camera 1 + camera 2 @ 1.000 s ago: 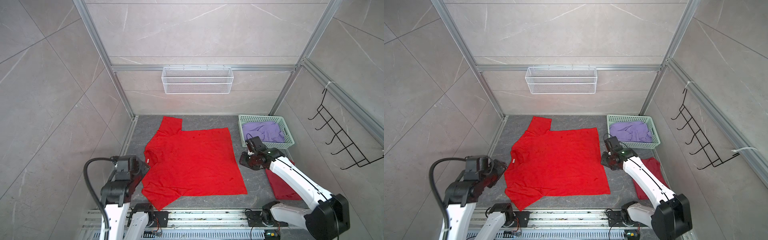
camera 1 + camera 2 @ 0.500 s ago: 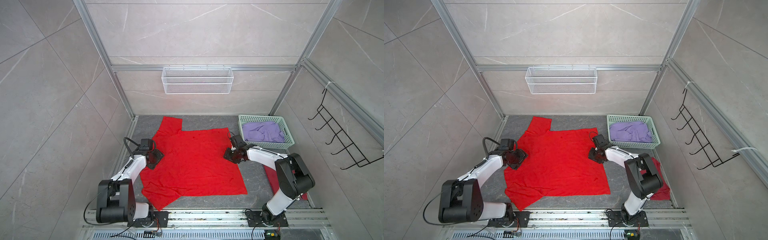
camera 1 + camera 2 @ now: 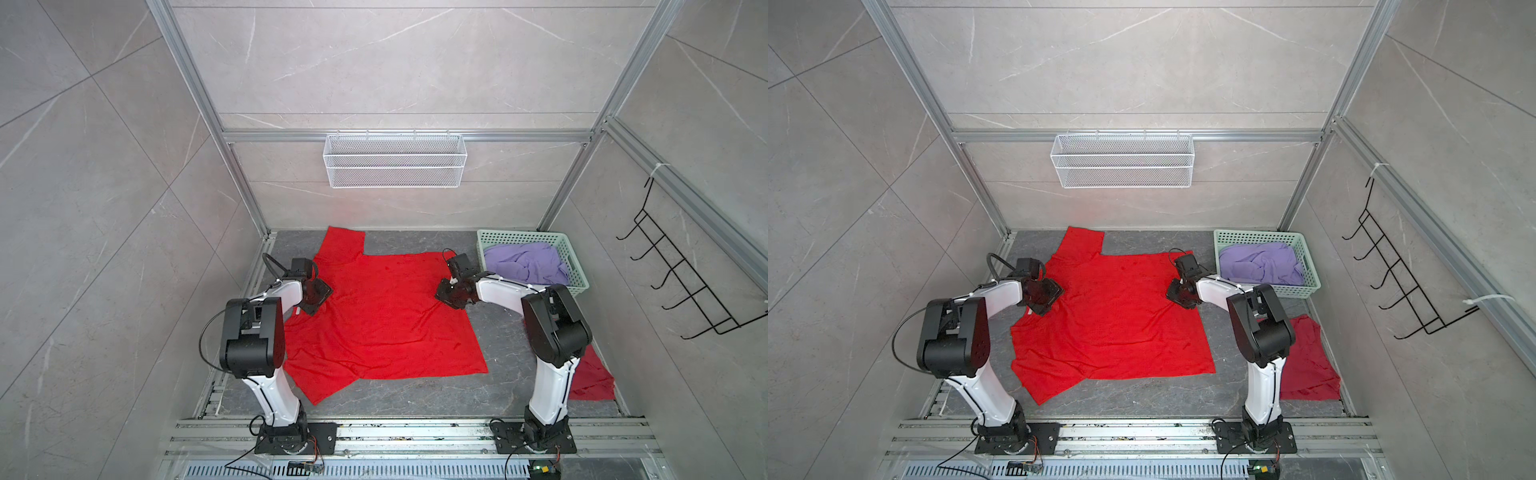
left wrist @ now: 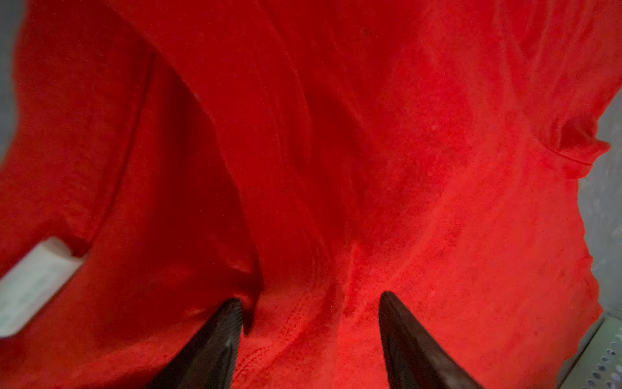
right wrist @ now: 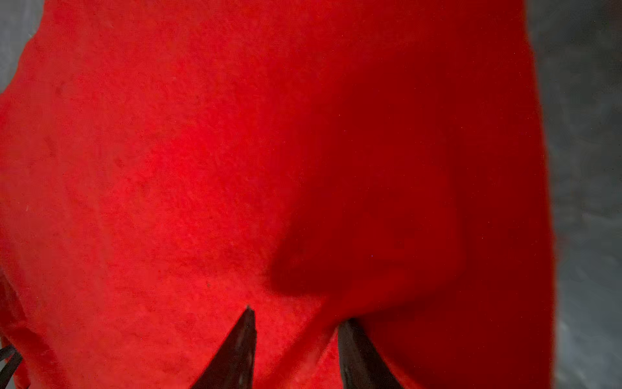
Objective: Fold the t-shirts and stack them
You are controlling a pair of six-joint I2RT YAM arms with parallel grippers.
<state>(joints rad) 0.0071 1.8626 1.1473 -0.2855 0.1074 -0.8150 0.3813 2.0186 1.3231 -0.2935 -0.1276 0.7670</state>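
The bright red t-shirt (image 3: 382, 316) is lying spread on the tabletop (image 3: 415, 399). The left claw (image 4: 310, 298) is sitting released beside the neck label (image 4: 33, 286), and the right claw (image 5: 298, 315) is standing half-parted at the hem (image 3: 467, 332), its grip impossible to tell. Either claw catching only one layer is risking a skewed fold.

Pale grey marble-look wall tiles (image 3: 374, 62) cover the left, far and right sides, framed by aluminium posts (image 3: 195, 83). A white wire shelf (image 3: 395, 166) hangs on the far wall, a black hook rack (image 3: 681, 282) on the right. The dark grey stone floor (image 3: 415, 399) is evenly lit.
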